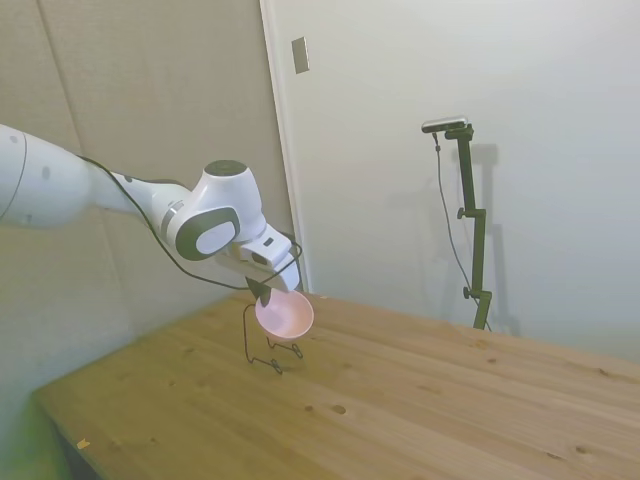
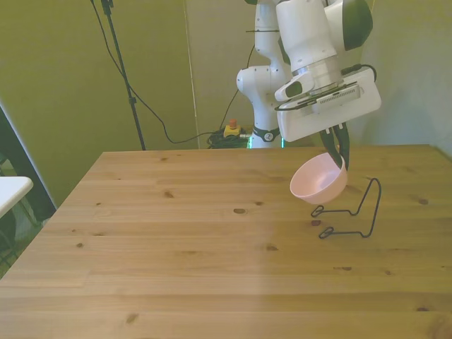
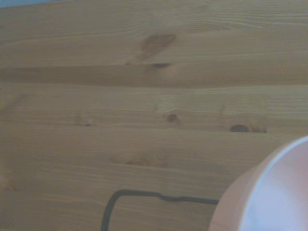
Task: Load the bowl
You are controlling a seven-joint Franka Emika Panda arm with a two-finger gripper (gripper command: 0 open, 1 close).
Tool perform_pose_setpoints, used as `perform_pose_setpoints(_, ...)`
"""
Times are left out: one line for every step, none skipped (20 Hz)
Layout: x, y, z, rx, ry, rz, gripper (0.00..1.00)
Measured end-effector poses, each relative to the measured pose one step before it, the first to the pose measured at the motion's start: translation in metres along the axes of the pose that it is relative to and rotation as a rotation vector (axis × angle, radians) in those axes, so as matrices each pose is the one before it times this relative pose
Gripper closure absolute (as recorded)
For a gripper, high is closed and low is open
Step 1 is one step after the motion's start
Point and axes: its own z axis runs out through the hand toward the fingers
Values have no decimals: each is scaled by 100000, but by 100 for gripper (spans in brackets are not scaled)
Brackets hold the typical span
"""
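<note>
The pale pink bowl (image 1: 285,315) (image 2: 319,179) hangs tilted in the air above the wooden table (image 2: 176,240), held at its rim by my gripper (image 2: 339,157) (image 1: 266,291), which is shut on it. Just below and beside the bowl stands a thin black wire rack (image 2: 349,212) (image 1: 264,345). The bowl's lower edge is close to the rack's top wire; I cannot tell whether they touch. In the wrist view the bowl (image 3: 269,192) fills one corner and a piece of the wire rack (image 3: 144,197) lies on the wood.
The table's edge toward the front view's right runs a short way past the rack. A white surface corner (image 2: 10,191) stands off the table at the front view's left.
</note>
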Motion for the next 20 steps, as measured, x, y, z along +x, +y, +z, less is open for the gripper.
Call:
perform_pose_setpoints(174, 349, 133, 2458, -2206, -862, 100)
perform_pose_setpoints(189, 378, 48, 2643, -2267, -963, 100)
perform_pose_setpoints(94, 287, 33, 2415, -2150, -775, 100)
perform_pose_setpoints(26, 246, 51, 2858, -2522, -838, 100)
perform_pose_setpoints(-3, 205, 78, 2873, -2462, -764, 100)
perform_pose_setpoints(6, 193, 107, 2517, -2333, -740, 100)
perform_pose_setpoints(109, 229, 144, 2001, -1720, -330, 100)
perform_pose_setpoints(192, 240, 201, 2327, -1990, 45, 100)
perform_pose_setpoints(303, 278, 239, 1916, -1693, 217, 100)
perform_pose_setpoints(386, 324, 289, 1604, -1454, 276, 100)
perform_pose_setpoints(392, 379, 305, 1704, -1432, 283, 100)
perform_pose_setpoints(434, 303, 307, 1457, -1071, -81, 100)
perform_pose_setpoints(346, 237, 323, 1526, -1324, -35, 100)
perform_pose_setpoints(295, 196, 322, 1473, -1498, -237, 100)
perform_pose_setpoints(239, 89, 322, 1304, -1377, -94, 100)
perform_pose_setpoints(148, 94, 359, 1023, -1311, -106, 100)
perform_pose_setpoints(113, 116, 333, 792, -1269, -64, 100)
perform_pose_setpoints(86, 62, 287, 713, -868, -31, 100)
perform_pose_setpoints(32, 28, 218, 464, -923, 6, 100)
perform_pose_setpoints(69, -9, 148, 488, -433, -7, 100)
